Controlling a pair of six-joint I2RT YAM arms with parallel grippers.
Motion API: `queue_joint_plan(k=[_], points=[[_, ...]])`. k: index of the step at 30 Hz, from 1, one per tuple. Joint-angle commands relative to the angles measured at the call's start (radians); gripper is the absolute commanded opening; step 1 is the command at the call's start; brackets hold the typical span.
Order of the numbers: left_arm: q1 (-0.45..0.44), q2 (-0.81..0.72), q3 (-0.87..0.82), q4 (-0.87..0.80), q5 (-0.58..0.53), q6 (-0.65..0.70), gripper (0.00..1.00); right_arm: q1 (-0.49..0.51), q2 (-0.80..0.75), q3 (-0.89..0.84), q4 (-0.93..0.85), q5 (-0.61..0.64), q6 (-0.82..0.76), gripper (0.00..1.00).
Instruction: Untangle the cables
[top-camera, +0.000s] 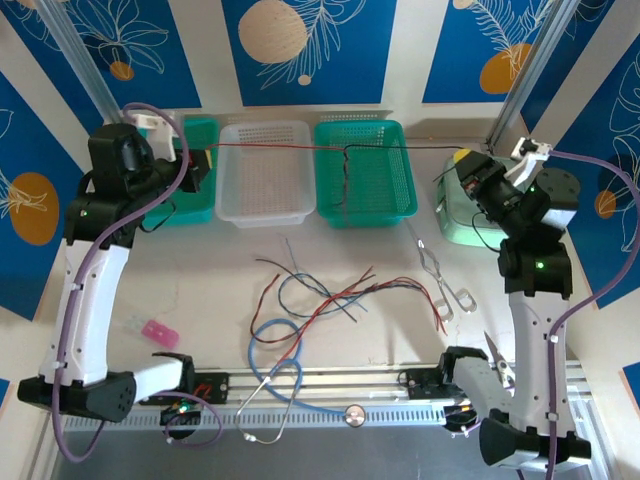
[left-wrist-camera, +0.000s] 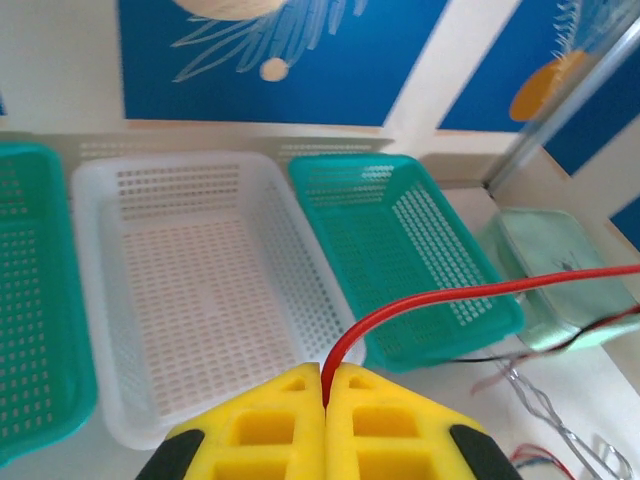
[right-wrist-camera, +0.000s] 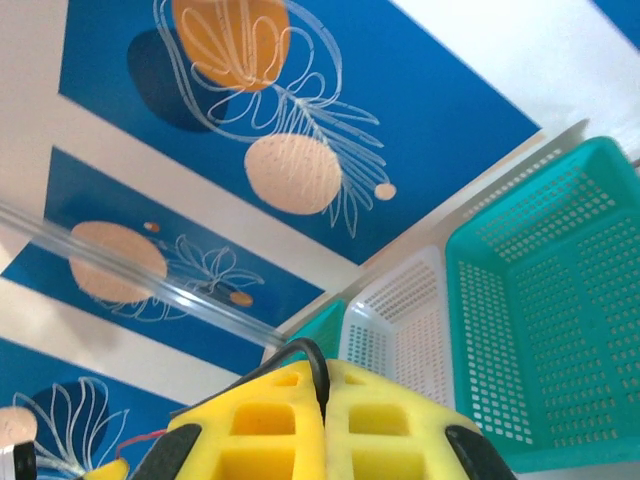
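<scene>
Two white robot arms, the left arm (top-camera: 85, 290) and the right arm (top-camera: 530, 330), rise from the near edge of a pale bench (top-camera: 200, 280), seen from above.

Closest to their bases lies a light-blue stethoscope (top-camera: 252, 350). A small pink object (top-camera: 158, 332) sits to its left, and scissors (top-camera: 497, 358) lie beside the right arm.

Farther in, at the middle of the bench, thin cables (top-camera: 330, 292) in red, black and blue-grey lie in a loose heap, crossing one another. Metal tongs (top-camera: 440, 280) lie just right of the heap.

Along the far edge stand three baskets in a row. The left teal basket (top-camera: 195, 200) is partly behind the left arm, then come the white basket (top-camera: 265, 175) and the right teal basket (top-camera: 365, 175). A pale green box (top-camera: 455, 215) sits to their right.

Both arms reach up over this row. A line of cable, red on the left and black on the right, is stretched straight above the baskets, between the two arms.

The left jaws are fully closed, and the red cable comes out from between their yellow fingers (left-wrist-camera: 270, 430).

The right jaws are also fully closed, pinching a black cable (right-wrist-camera: 305, 350) that loops out of the seam between them. From above, a black strand drops from the stretched line over the right teal basket.
</scene>
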Motion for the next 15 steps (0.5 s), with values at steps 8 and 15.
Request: queue_joint_plan(k=[8,15], points=[[0.359,-0.034,-0.159,0.260,0.072,-0.255,0.00,-0.144,-0.038,0.090,-0.145,0.104,-0.009,0.00],[0.524,-0.084,-0.282,0.428,0.048,-0.491,0.00,-0.189,-0.056,0.103,-0.191,0.149,-0.034,0.00]])
